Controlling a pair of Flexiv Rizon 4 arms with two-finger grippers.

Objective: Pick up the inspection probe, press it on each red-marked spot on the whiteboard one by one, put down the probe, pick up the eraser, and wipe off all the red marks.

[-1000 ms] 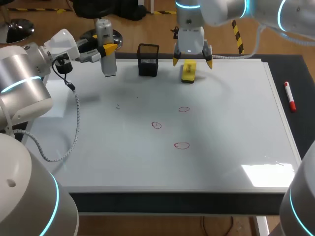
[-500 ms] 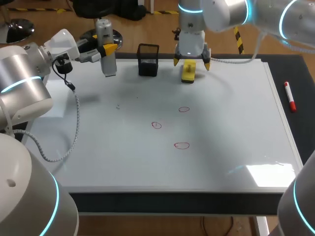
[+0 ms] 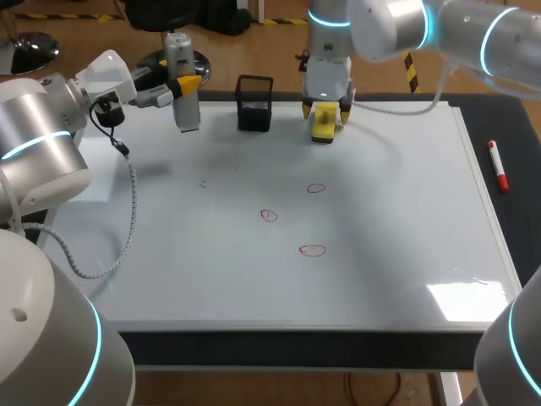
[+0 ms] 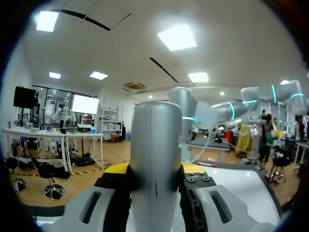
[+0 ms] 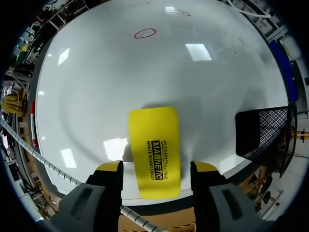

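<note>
whiteboard [image 3: 517,123] under ceiling-light glare

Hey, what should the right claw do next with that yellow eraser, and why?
Probably close the right claw on the yellow eraser. In the right wrist view its yellow tips straddle the eraser's near end with a thin gap on each side, so it looks lined up but not gripping. Three red marks on the whiteboard are not yet wiped.
</note>
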